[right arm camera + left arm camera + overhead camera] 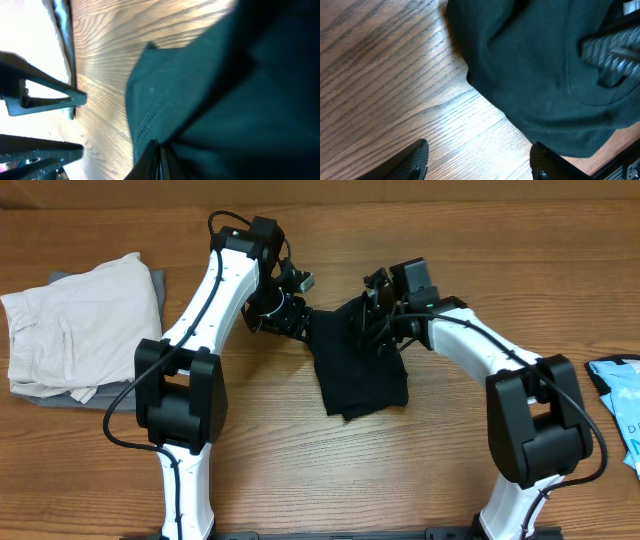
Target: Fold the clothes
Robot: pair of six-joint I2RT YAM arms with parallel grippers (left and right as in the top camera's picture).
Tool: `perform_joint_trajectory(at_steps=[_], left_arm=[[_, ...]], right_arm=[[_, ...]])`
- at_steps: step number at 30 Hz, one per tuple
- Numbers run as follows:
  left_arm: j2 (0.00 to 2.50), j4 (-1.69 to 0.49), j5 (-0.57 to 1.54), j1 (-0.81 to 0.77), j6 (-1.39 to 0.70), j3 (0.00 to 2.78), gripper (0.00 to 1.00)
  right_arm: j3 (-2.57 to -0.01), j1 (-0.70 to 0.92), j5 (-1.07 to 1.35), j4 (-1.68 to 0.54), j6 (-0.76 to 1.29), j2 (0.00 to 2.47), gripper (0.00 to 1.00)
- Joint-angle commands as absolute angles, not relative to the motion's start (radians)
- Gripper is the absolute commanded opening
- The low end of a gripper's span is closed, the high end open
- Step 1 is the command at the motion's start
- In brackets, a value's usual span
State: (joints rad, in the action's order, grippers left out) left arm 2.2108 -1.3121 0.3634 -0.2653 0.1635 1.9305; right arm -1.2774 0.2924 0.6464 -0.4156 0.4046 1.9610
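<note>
The clothes, a black T-shirt (360, 370), lie crumpled in a rough rectangle at the middle of the wooden table. My left gripper (290, 315) hovers just off the shirt's upper left edge. In the left wrist view it (477, 147) is open over bare wood, with the shirt (540, 65) ahead and one fingertip (545, 160) near the hem. My right gripper (372, 320) is at the shirt's upper right part. In the right wrist view its jaws (159, 146) are pressed together on a fold of the dark fabric (225, 90).
A folded off-white pocketed garment (80, 330) lies on a grey item at the far left. A light blue printed item (620, 405) sits at the right edge. Both arm bases stand at the table's front edge.
</note>
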Motion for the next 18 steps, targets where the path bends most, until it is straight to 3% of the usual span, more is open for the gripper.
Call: perform_joint_trajectory(at_steps=[1, 10, 11, 13, 14, 18], left_arm=[[2.183, -1.311, 0.366, -0.255, 0.157, 1.927, 0.68], [2.184, -1.298, 0.367, -0.255, 0.157, 1.927, 0.7], [2.184, -1.295, 0.367, -0.255, 0.156, 1.927, 0.71], [2.184, -1.291, 0.367, -0.255, 0.156, 1.927, 0.72], [2.184, -1.291, 0.367, -0.255, 0.156, 1.927, 0.72], [2.184, -1.302, 0.381, -0.255, 0.157, 1.927, 0.75]], right_arm=[[-1.299, 0.226, 0.618, -0.434, 0.384, 1.869, 0.04], [-1.296, 0.131, 0.55, -0.508, 0.333, 1.826, 0.04], [-1.295, 0.132, 0.517, -0.522, 0.333, 1.826, 0.06], [-1.295, 0.136, 0.478, -0.54, 0.333, 1.826, 0.24], [-1.295, 0.135, 0.447, -0.555, 0.334, 1.826, 0.26], [-1.295, 0.117, 0.315, -0.617, 0.374, 1.826, 0.21]])
